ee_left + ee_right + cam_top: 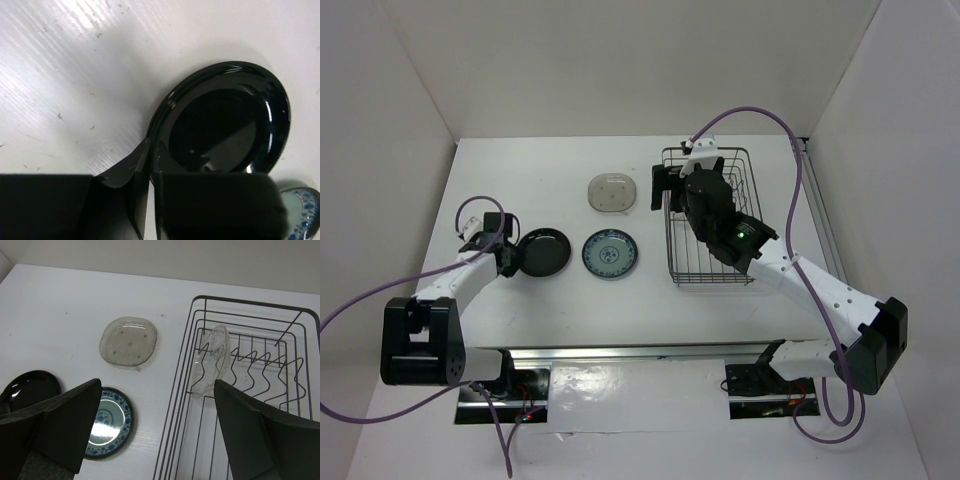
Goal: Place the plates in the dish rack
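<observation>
Close against the left wrist lens, the left gripper (151,146) is clenched to a thin slit, its dark fingers (210,205) meeting at the near rim of the black plate (225,120); whether that rim is nipped between the tips cannot be told. Just as near its own lens, the right gripper (157,387) is released, its jaws spread wide and holding nothing; it hangs above the dish rack's left side.

Largest of all is the white table (520,170), which bears everything; the left arm (450,280) reaches across its left part, and the right arm (820,290) stretches over its right part.

Next comes the dish rack (748,160), a dark wire basket on the table's right half, its long side running away from the arm bases; a row of upright wire dividers crosses its floor.

Three plates lie flat on the table to the left of the rack. The black plate is farthest left; the blue-and-white plate (610,254) sits just beside it on the right, apart from it; the beige speckled plate (612,193) lies beyond that pair, farther from the bases, near the rack's far left corner.

The clear glass plate (212,360) is already in the rack; it stands on edge, tilted, among the dividers at the end of the row nearest the loose plates.
</observation>
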